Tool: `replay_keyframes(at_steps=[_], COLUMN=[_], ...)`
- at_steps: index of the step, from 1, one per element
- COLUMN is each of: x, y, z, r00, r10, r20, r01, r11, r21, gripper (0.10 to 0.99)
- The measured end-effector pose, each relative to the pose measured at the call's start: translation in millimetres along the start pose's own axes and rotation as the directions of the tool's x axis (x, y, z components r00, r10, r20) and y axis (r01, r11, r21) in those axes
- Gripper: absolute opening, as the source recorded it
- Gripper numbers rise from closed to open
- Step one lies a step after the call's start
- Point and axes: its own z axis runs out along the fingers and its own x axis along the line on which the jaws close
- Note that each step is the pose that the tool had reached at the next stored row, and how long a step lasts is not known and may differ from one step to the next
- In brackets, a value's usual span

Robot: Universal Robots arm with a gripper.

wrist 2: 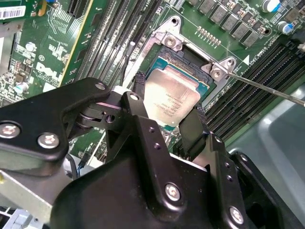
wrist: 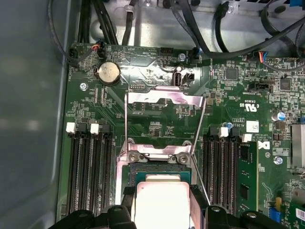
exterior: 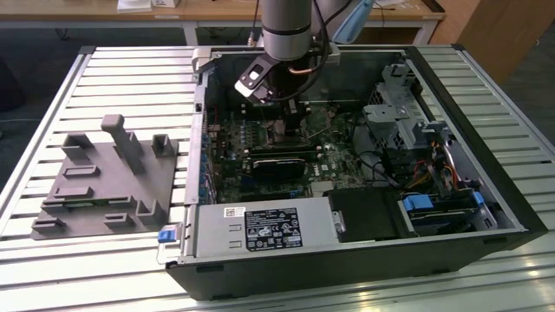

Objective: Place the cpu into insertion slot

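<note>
The cpu [wrist 2: 174,93], a small square chip with a dull silver top, sits squarely over the dark centre of the insertion slot [wrist 2: 172,42]. My gripper [wrist 2: 170,98] is shut on it, one black finger [wrist 2: 139,88] against each of two opposite edges. Whether the chip rests on the socket or hovers just above it I cannot tell. In the first wrist view the cpu [wrist: 162,200] lies between the fingers inside the slot's silver frame [wrist: 155,156], with the load plate [wrist: 164,98] swung open. The thin wire lever [wrist 2: 267,88] stands off to one side. In the exterior view my gripper [exterior: 293,127] reaches deep into the open computer case.
Long black memory slots [wrist: 90,171] flank the socket on both sides. A black module [exterior: 282,162], a power supply [exterior: 260,227] and a drive cage [exterior: 390,110] crowd the case [exterior: 347,273]. A grey fixture block [exterior: 104,182] lies on the slatted table at the exterior view's left.
</note>
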Motion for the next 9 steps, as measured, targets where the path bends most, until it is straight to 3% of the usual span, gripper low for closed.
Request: replay_keyframes(at_steps=[9], x=[0.2], y=[-0.5], z=[4.4], r00=[1.0000], r10=[0.008], r20=[0.0007], r01=[-0.008], r11=[1.0000], r21=[0.002], gripper=[0.537])
